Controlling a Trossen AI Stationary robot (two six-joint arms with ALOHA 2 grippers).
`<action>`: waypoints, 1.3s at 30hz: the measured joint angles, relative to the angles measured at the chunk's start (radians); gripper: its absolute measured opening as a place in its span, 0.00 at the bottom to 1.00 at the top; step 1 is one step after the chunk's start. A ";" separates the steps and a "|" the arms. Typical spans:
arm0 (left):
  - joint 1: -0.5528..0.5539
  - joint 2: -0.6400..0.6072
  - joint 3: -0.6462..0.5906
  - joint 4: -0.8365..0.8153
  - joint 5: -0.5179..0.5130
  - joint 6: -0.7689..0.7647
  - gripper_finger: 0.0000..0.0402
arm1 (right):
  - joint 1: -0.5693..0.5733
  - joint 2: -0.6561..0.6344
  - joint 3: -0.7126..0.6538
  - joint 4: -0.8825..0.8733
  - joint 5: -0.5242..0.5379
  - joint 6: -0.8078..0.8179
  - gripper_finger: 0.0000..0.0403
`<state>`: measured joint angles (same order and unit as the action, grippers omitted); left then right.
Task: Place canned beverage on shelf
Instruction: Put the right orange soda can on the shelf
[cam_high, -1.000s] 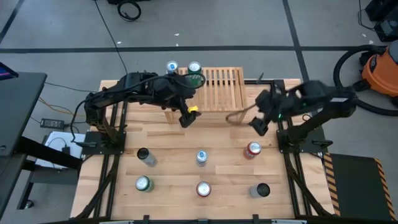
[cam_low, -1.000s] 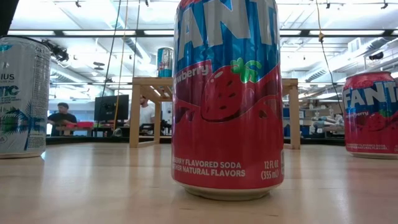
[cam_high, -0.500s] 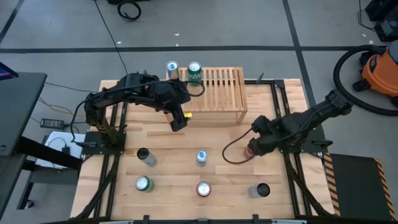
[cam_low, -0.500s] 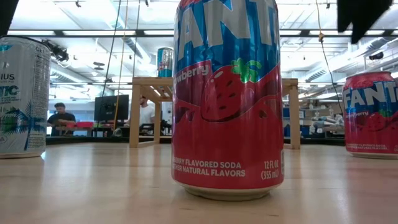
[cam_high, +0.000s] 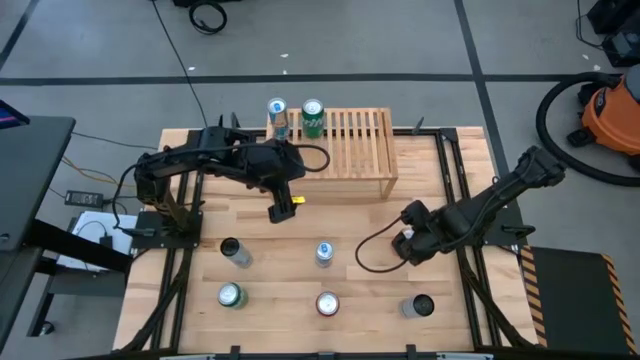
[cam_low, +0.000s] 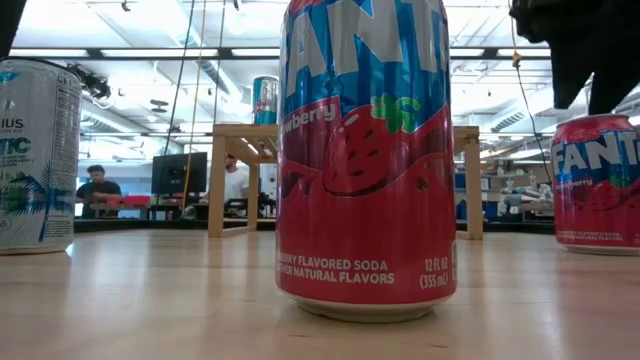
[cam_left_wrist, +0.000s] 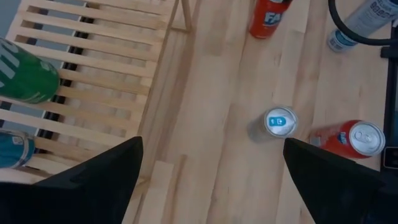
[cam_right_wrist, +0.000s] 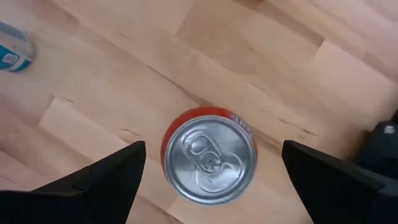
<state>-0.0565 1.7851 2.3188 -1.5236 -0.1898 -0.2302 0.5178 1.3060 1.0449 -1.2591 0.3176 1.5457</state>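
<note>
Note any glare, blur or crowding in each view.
Low view: ceiling lights glare behind; the strawberry soda can fills the frame, cropped at top. Right wrist view: the red can is soft, own fingers blurred. High view: evenly lit, the shelf clear.

overhead, table-level, two downward wrist cameras

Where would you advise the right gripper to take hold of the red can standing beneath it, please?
Grip the red can around its round side wall, coming straight down from above. It stands upright with its lid facing the right gripper, whose open fingers are still above it, and bare table lies all around.
</note>
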 joint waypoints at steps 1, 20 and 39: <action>-0.002 0.000 0.000 -0.003 0.000 0.000 0.97 | 0.000 0.000 -0.009 0.011 -0.005 0.000 0.96; -0.003 0.001 0.000 -0.009 0.003 -0.002 0.97 | -0.001 0.000 -0.173 0.181 -0.050 0.032 0.93; -0.003 0.001 0.000 -0.009 0.003 -0.002 0.97 | -0.009 0.001 -0.066 0.111 -0.120 -0.031 0.76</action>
<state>-0.0597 1.7858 2.3188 -1.5322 -0.1868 -0.2321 0.5088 1.3071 0.9784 -1.1482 0.1979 1.5152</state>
